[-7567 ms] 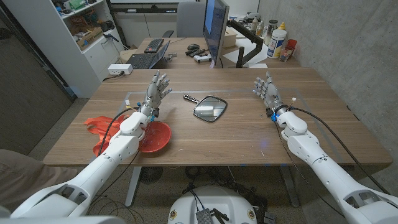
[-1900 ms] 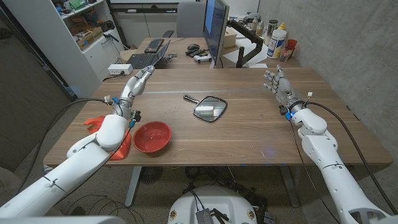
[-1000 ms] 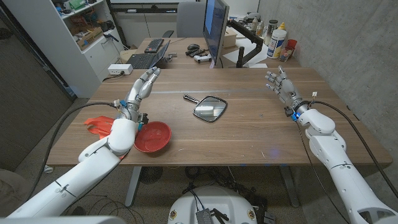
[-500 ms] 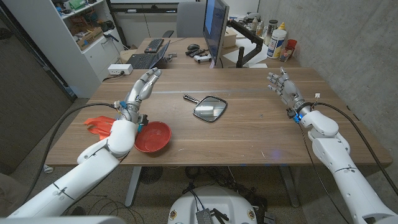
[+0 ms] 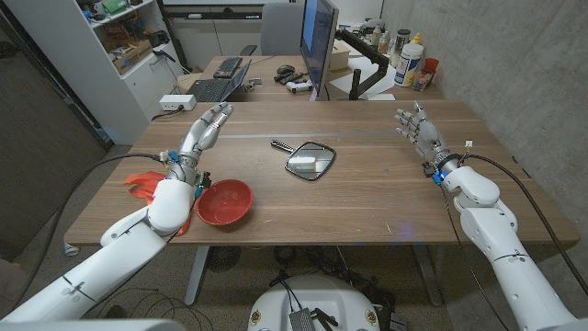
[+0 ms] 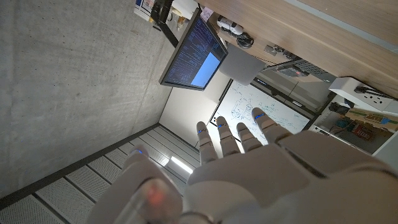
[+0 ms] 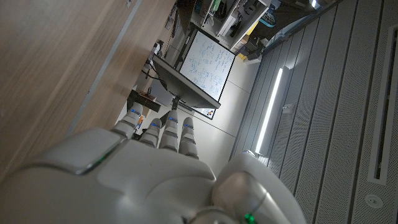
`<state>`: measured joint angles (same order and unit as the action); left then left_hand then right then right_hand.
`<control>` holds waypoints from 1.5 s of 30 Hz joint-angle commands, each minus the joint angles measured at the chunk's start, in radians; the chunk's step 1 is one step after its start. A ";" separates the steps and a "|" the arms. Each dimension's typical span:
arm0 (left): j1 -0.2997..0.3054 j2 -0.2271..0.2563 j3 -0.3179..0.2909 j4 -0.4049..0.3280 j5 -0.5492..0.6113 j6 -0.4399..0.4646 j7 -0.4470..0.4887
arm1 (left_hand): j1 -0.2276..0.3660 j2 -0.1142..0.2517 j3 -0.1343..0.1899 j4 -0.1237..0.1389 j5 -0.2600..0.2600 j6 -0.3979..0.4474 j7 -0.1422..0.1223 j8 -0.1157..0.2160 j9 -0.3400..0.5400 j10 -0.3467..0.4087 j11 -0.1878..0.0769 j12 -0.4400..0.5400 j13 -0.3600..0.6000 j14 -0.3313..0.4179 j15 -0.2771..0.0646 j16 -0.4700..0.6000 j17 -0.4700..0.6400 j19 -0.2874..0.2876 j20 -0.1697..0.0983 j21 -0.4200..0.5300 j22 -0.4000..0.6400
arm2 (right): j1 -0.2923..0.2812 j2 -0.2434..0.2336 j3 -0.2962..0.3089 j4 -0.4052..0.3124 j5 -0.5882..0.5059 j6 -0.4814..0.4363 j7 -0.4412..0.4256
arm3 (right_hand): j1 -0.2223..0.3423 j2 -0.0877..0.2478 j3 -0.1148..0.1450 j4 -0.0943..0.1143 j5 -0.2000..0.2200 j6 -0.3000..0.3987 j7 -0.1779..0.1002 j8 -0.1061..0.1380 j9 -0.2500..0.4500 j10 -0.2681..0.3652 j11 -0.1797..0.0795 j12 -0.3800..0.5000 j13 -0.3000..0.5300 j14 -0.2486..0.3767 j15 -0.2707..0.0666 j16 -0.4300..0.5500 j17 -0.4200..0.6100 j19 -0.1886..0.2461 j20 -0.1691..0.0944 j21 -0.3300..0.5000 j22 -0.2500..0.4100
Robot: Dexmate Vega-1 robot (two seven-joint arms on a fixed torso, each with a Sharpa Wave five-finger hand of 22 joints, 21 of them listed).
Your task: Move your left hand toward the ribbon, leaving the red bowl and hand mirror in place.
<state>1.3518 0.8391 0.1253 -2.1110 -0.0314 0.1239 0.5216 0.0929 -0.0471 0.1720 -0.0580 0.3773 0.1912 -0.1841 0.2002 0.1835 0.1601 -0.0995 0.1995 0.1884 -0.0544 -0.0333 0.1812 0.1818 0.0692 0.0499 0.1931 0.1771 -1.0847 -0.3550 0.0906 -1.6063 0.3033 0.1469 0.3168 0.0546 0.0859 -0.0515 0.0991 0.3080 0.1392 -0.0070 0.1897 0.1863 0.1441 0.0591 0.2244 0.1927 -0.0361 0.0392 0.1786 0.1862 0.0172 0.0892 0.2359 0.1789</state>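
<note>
Wooden table (image 5: 367,198) spanned the head view, with all the task items on its 9 o'clock half. Left arm (image 5: 110,248) came in from about 7 o'clock, forearm lying over the near end of the ribbon, probably because the reach had to pass that way. Right arm (image 5: 501,239) entered from 5 o'clock and looked parked, well apart from everything, likely to stay out of the job.

Ribbon (image 5: 145,184), orange-red and crumpled, sat at the table's 9 o'clock edge, partly hidden under the left forearm. Red bowl (image 5: 225,201) stood upright just beside it toward 3 o'clock, touching nothing I could see. Hand mirror (image 5: 310,160) lay glass-up near centre, handle pointing to 10 o'clock, apart from both hands.

Left hand (image 5: 204,131) was raised above the table at roughly 10 o'clock, fingers spread and holding nothing, past the ribbon, not on it. Right hand (image 5: 419,131) at 2 o'clock, fingers apart, empty.

Judgement: reach not finished; hand needed to swing back toward 9 o'clock.
</note>
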 commanded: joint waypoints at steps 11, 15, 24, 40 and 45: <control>0.055 0.013 -0.058 -0.006 0.031 0.022 -0.004 | 0.010 0.001 -0.001 -0.005 0.006 0.002 0.000 -0.003 0.003 -0.008 -0.002 0.001 0.002 -0.021 -0.022 0.003 0.000 0.004 0.001 0.001 0.002 | -0.008 0.011 -0.018 -0.012 -0.013 0.042 0.001 | -0.025 -0.003 -0.024 0.013 -0.001 0.008 -0.006 0.007 0.004 -0.017 -0.011 -0.007 0.002 0.000 -0.003 0.008 0.004 0.004 0.012 -0.005 0.004; 0.073 0.013 -0.075 -0.012 0.031 0.032 -0.004 | 0.010 0.002 -0.001 -0.005 0.005 0.003 0.002 -0.002 0.003 -0.008 -0.001 0.001 0.002 -0.022 -0.022 0.002 0.000 0.000 0.000 0.000 0.002 | -0.013 0.011 -0.020 -0.025 -0.016 0.031 -0.012 | -0.029 -0.005 -0.026 0.016 -0.001 0.008 -0.006 0.007 0.004 -0.018 -0.010 -0.006 0.002 -0.002 -0.003 0.008 0.004 -0.002 0.015 -0.009 0.004; 0.111 -0.003 -0.098 -0.005 0.038 0.014 0.011 | 0.009 0.005 -0.001 -0.005 0.005 0.002 0.003 -0.003 0.004 -0.005 -0.001 0.003 0.002 -0.017 -0.023 0.006 0.000 -0.001 0.001 0.001 0.002 | -0.032 0.033 -0.019 -0.041 -0.033 0.049 -0.062 | -0.039 -0.003 -0.030 0.023 0.000 0.002 -0.007 0.004 0.004 -0.008 -0.012 -0.001 0.002 0.008 -0.011 0.013 0.005 0.002 0.012 -0.010 0.005; 0.121 -0.022 -0.099 0.026 0.106 -0.003 0.043 | 0.022 0.016 0.004 -0.012 0.007 0.036 0.002 0.008 0.004 0.029 -0.008 0.013 0.002 0.015 -0.033 0.016 -0.001 0.022 -0.005 0.009 0.002 | -0.030 0.033 -0.033 -0.030 -0.055 0.079 -0.103 | -0.044 -0.002 -0.035 0.030 0.001 -0.016 -0.011 -0.002 0.004 -0.004 -0.013 0.001 0.002 0.016 -0.014 0.016 0.005 0.008 0.014 -0.011 0.005; 0.112 -0.021 -0.084 0.034 0.143 0.007 0.059 | 0.029 0.020 0.008 -0.015 0.007 0.041 0.002 0.009 0.003 0.031 -0.009 0.014 0.002 0.017 -0.035 0.016 -0.001 0.023 -0.006 0.009 0.002 | -0.027 0.028 -0.036 -0.028 -0.058 0.082 -0.109 | -0.045 -0.002 -0.038 0.032 0.003 -0.047 -0.013 -0.011 0.004 -0.005 -0.013 0.001 0.002 0.018 -0.014 0.015 0.005 0.010 0.014 -0.013 0.005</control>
<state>1.4695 0.8254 0.0219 -2.0947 0.0544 0.1213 0.5519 0.1100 -0.0299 0.1751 -0.0694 0.3772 0.2216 -0.1791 0.2002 0.1835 0.1838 -0.1088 0.2072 0.1884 -0.0433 -0.0337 0.1930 0.1818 0.0823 0.0451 0.1931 0.1772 -1.1159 -0.3221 0.0626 -1.6417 0.2566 0.2155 0.2293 0.0200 0.0780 -0.0880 0.1270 0.3080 0.0997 -0.0177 0.1809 0.1884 0.1320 0.0499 0.2206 0.1926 -0.0231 0.0264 0.1887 0.1885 0.0224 0.1018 0.2282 0.1789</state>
